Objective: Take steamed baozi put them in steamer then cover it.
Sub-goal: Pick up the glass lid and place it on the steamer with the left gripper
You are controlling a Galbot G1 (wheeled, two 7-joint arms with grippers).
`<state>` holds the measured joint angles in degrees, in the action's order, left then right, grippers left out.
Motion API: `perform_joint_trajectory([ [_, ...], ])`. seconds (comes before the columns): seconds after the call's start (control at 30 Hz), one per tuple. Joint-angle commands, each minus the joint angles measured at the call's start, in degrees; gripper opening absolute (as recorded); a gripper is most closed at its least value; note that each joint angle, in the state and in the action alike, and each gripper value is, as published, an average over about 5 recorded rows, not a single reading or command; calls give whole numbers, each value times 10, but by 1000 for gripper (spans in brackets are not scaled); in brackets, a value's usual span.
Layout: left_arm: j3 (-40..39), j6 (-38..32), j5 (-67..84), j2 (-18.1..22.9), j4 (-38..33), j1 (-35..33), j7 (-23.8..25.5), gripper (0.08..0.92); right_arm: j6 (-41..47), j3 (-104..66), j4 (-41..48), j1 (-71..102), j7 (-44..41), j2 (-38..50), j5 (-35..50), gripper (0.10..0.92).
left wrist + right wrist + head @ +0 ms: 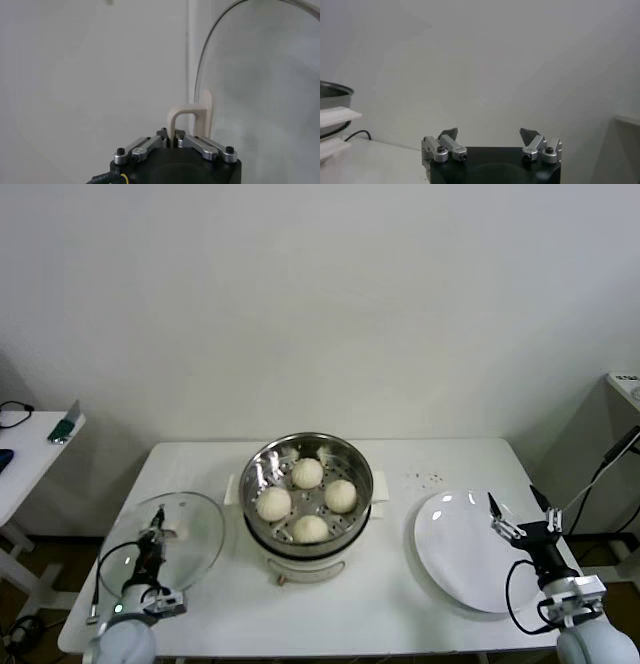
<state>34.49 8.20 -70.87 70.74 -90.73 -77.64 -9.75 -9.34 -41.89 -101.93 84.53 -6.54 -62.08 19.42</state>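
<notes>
Four cream-white baozi (307, 472) sit in the shiny steel steamer (262, 463) at the middle of the table. The clear glass cover (190, 534) is left of the steamer, tilted. My left gripper (156, 527) is shut on the cover's cream bar handle (186, 117); in the left wrist view the lid's rim (201, 75) curves up beside it. My right gripper (520, 510) is open and empty above the right edge of the white plate (450, 544); in the right wrist view its gripper (490, 136) holds nothing and the steamer's edge (335, 92) shows far off.
The steamer stands on a white electric pot base (300, 564). Small crumbs (430, 478) lie on the table behind the plate. A side table (20, 444) stands at the far left, another surface (625, 384) at the far right.
</notes>
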Motion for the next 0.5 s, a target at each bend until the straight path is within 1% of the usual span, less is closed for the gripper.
perform_joint_trajectory([
  [0.03, 16, 97, 43, -36, -191, -82, -6, 150, -1, 3, 13, -15, -1, 10, -3, 823],
  [0.17, 7, 200, 33, -67, -276, -111, -9, 150, -2, 10, 26, -27, -2, 21, -3, 823],
  [0.3, -4, 270, 45, -113, -336, -117, 4, 150, -3, 20, 41, -43, -5, 31, -7, 823],
  [0.37, -18, 297, 60, -144, -354, -110, 12, 150, -4, 27, 48, -53, -7, 33, -10, 823],
  [0.5, -66, 333, 82, -207, -366, -75, 13, 150, -3, 47, 59, -73, -6, 34, -20, 823],
])
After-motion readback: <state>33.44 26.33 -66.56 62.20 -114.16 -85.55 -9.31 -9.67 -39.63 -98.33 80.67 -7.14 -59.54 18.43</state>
